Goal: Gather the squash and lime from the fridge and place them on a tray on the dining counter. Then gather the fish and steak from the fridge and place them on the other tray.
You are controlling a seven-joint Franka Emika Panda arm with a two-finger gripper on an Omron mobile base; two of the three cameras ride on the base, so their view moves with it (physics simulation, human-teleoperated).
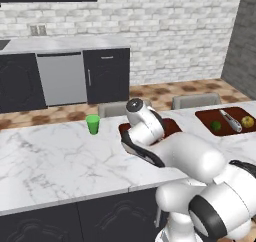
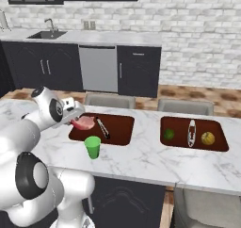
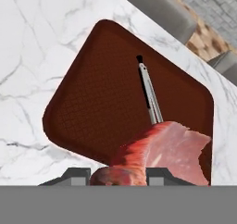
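Steak (image 3: pixel 162 149) pinched in my gripper (image 3: pixel 118 172), hanging over the near edge of the left tray (image 3: pixel 92 102).
Looks limp, slick and light; I grip one end, so it droops beside the dark utensil (image 3: pixel 149 93).

Glossy white rounded arm (image 1: pixel 200 161), bulbous segments, dark grey joint bands — small dark-fingered tool (image 3: pixel 118 174)
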